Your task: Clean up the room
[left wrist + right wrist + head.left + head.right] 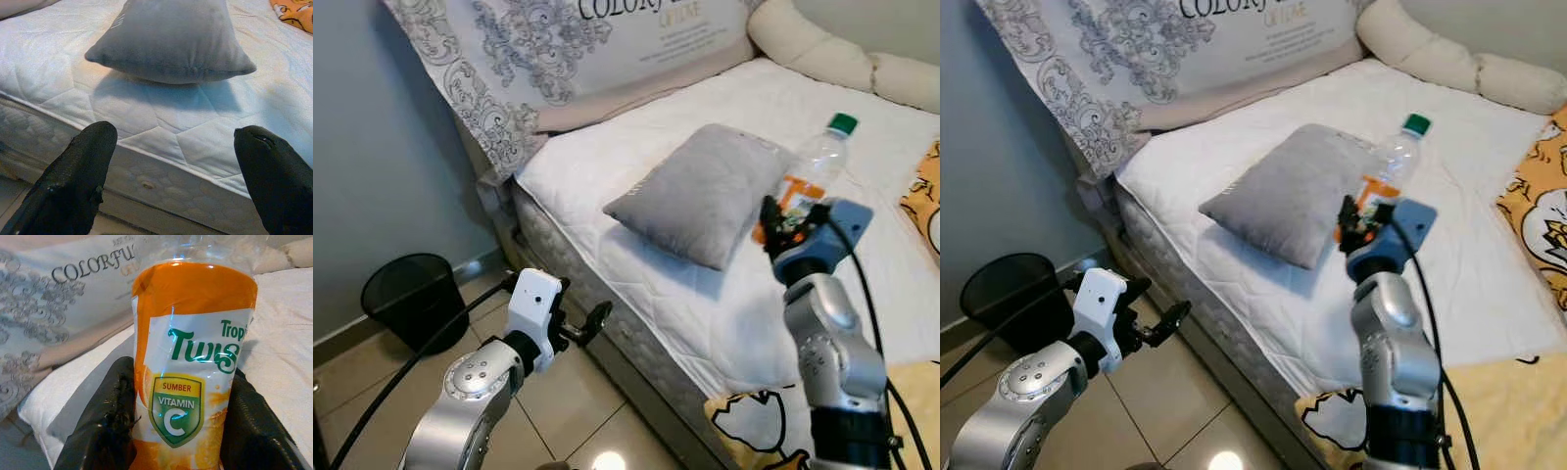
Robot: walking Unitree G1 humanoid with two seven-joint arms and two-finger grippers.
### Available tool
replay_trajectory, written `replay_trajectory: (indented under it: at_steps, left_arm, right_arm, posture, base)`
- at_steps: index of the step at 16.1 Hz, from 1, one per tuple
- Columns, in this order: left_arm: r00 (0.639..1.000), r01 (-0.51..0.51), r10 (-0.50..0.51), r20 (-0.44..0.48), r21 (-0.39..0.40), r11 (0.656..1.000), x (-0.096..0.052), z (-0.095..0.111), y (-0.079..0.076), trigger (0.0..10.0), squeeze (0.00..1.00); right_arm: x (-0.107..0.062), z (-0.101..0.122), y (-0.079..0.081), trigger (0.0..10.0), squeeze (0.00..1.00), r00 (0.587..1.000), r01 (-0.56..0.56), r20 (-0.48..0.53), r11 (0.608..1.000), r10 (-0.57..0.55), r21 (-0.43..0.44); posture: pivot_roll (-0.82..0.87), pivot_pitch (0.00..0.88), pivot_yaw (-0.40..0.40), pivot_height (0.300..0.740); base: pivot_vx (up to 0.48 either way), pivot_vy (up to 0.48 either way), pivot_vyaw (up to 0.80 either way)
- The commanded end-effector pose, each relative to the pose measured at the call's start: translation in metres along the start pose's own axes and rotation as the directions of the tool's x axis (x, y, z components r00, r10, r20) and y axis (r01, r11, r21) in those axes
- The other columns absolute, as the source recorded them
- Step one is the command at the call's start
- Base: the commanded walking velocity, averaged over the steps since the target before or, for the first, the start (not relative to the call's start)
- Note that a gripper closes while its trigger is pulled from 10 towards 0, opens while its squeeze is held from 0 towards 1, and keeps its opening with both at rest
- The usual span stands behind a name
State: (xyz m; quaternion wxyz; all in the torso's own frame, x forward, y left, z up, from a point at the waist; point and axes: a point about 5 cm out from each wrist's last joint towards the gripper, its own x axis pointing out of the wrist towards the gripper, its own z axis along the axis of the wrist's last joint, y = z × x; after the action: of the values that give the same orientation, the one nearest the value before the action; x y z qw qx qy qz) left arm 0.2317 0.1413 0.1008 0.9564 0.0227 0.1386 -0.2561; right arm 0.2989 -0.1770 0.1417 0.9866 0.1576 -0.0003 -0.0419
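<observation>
Bare white mattress (724,323) lies open ahead; the grey pillow (705,191) blocks its middle.

A pillow (705,191) lies on the bed (636,264), with the bottle (811,171) right of it. A bin (409,294) stands on the floor left of the bed, seemingly against the wall.

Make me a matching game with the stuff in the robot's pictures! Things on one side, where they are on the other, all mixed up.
Things:
1. plastic bottle
2. grey pillow
3. black wastebasket
4. left gripper

Places or states:
A. standing on the floor beside the bed
B. lying on the white mattress
C. held between the fingers of the right gripper
D. open, over the floor at the bed's edge

Pairs: 1-C, 2-B, 3-A, 4-D
</observation>
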Motion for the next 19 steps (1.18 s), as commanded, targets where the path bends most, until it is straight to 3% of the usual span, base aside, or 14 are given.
replay_trajectory:
  at_steps: [1, 2, 5, 7, 9, 12, 14, 15, 17, 19]
  left_arm:
    - [1.000, -0.024, 0.024, 0.010, 0.010, 1.000, -0.003, 0.001, 0.002, 10.0, 0.00]
    - [1.000, -0.028, 0.028, 0.012, 0.009, 1.000, -0.003, 0.000, 0.002, 10.0, 0.00]
    - [0.999, -0.044, 0.044, 0.016, 0.004, 0.999, -0.004, 0.000, 0.002, 10.0, 0.00]
    - [0.997, -0.074, 0.073, 0.027, 0.007, 0.997, -0.004, 0.002, 0.004, 10.0, 0.00]
    - [0.979, -0.192, 0.191, 0.067, 0.018, 0.981, -0.006, 0.008, 0.013, 10.0, 0.00]
    - [0.962, -0.253, 0.245, 0.122, 0.058, 0.966, -0.002, 0.019, 0.019, 10.0, 0.00]
    - [0.948, -0.299, 0.287, 0.134, 0.077, 0.951, 0.000, 0.023, 0.024, 10.0, 0.00]
    - [0.944, -0.315, 0.302, 0.131, 0.091, 0.945, 0.001, 0.023, 0.028, 10.0, 0.00]
    - [0.942, -0.320, 0.305, 0.142, 0.097, 0.942, 0.002, 0.025, 0.029, 10.0, 0.00]
    - [0.945, -0.309, 0.291, 0.150, 0.112, 0.944, 0.004, 0.028, 0.028, 10.0, 0.00]
  right_arm:
    - [-0.007, -0.003, 0.010, 10.0, 0.00, 0.998, -0.048, -0.022, 0.994, 0.051, 0.094]
    - [-0.009, -0.006, 0.014, 10.0, 0.00, 0.996, -0.066, -0.048, 0.987, 0.073, 0.144]
    - [-0.015, -0.015, 0.024, 10.0, 0.00, 0.983, -0.168, -0.077, 0.986, 0.168, 0.010]
    - [-0.018, -0.018, 0.028, 10.0, 0.00, 0.974, -0.210, -0.091, 0.978, 0.210, 0.007]
    - [-0.022, -0.023, 0.025, 10.0, 0.00, 0.973, -0.193, -0.131, 0.981, 0.190, -0.012]
    - [-0.028, -0.025, 0.034, 10.0, 0.00, 0.956, -0.272, -0.133, 0.961, 0.263, -0.053]
    - [-0.031, -0.026, 0.035, 10.0, 0.00, 0.957, -0.269, -0.131, 0.961, 0.259, -0.065]
    - [-0.031, -0.024, 0.031, 10.0, 0.00, 0.973, -0.216, -0.109, 0.970, 0.205, -0.108]
    - [-0.032, -0.024, 0.028, 10.0, 0.00, 0.977, -0.197, -0.103, 0.976, 0.188, -0.093]
    - [-0.031, -0.022, 0.035, 10.0, 0.00, 0.968, -0.232, -0.085, 0.972, 0.235, 0.046]
  posture:
    - [0.04, 0.000, -0.030, 0.740]
    - [0.04, 0.000, -0.031, 0.740]
    - [0.04, 0.000, -0.032, 0.740]
    - [0.04, 0.000, -0.033, 0.740]
    - [0.05, 0.000, -0.055, 0.740]
    - [0.04, 0.000, -0.043, 0.740]
    - [0.03, 0.000, -0.035, 0.740]
    - [0.02, 0.000, -0.025, 0.740]
    - [0.02, 0.000, -0.022, 0.740]
    - [0.02, 0.000, -0.021, 0.740]
  base:
    - [0.000, 0.000, 0.00]
    - [0.000, 0.000, 0.00]
    - [0.000, 0.000, 0.00]
    - [0.000, 0.000, 0.00]
    - [0.000, 0.000, 0.00]
    - [0.000, 0.000, 0.27]
    - [0.000, 0.000, 0.80]
    - [0.000, 0.000, 0.80]
    - [0.122, 0.000, 0.61]
    - [0.321, 0.000, 0.00]
